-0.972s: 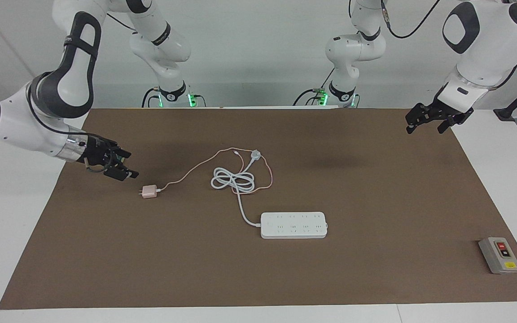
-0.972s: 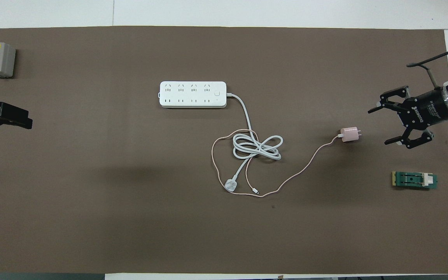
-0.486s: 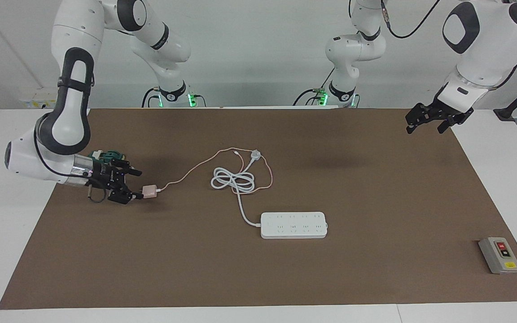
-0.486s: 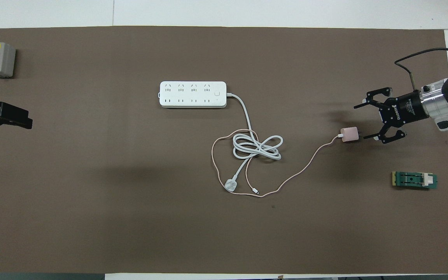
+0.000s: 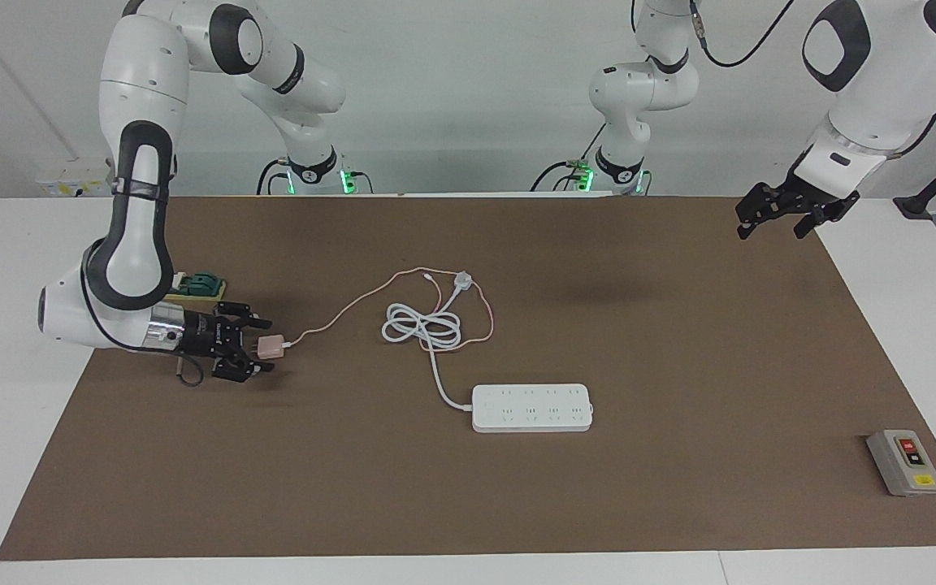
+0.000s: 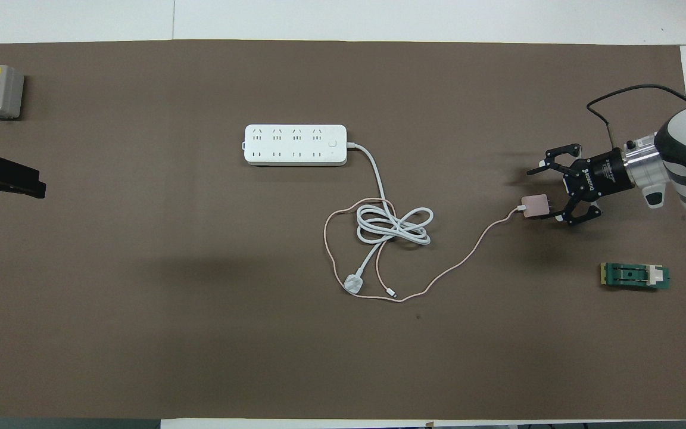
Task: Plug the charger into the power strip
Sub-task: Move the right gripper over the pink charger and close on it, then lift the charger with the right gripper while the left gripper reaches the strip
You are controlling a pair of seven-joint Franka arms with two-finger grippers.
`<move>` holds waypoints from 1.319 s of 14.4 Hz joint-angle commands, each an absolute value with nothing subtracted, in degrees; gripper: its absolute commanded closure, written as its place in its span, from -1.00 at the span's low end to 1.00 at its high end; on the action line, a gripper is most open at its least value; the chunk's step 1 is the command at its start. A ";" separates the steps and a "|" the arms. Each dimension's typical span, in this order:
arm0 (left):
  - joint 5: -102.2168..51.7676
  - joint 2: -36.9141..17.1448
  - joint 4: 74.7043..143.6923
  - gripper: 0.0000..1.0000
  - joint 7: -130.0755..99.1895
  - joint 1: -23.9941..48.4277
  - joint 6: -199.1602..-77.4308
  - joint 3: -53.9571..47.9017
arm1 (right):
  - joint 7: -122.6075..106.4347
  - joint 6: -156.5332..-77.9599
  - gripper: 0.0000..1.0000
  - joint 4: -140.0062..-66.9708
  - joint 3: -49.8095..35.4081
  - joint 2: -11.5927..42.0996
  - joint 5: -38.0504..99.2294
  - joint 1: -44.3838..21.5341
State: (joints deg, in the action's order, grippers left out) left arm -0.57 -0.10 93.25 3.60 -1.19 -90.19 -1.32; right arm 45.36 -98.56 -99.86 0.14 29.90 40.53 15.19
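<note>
Reaching your right claw (image 5: 261,348), jaws wide and gripping nothing, around the pink charger (image 5: 270,346) lying on the surface well apart from the power strip (image 5: 531,407), you haven't grasped or plugged yet; left claw (image 5: 770,219) waits wide.

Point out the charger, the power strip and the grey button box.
charger (image 5: 270,347), facing view, on its pink cube body.
power strip (image 5: 532,407), facing view, on its top face between the socket rows.
grey button box (image 5: 904,462), facing view, on its top face near the buttons.
</note>
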 commanded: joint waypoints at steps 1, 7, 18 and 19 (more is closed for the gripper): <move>-0.26 1.50 95.10 -1.00 4.57 -1.58 -91.31 -0.88 | 41.24 -98.08 -1.00 -100.63 -0.26 31.72 41.75 17.31; -11.40 2.55 99.74 -1.00 7.46 -3.08 -96.75 -0.79 | 38.94 -98.35 -1.00 -100.81 -0.26 32.52 41.66 18.11; -59.63 -6.49 111.34 -1.00 26.24 -4.93 -100.46 -0.88 | 36.03 -101.07 1.00 -102.83 -0.18 32.61 41.75 18.28; -63.51 -7.20 112.75 -1.00 28.80 -4.57 -100.37 -1.05 | 36.82 -100.81 1.00 -102.57 -0.18 32.43 41.75 17.93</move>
State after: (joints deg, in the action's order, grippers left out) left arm -56.56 -6.89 109.16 23.83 -4.95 -99.48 -0.68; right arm 37.64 -99.01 -101.40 0.36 32.18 41.39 17.81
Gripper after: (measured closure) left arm 0.000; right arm 0.507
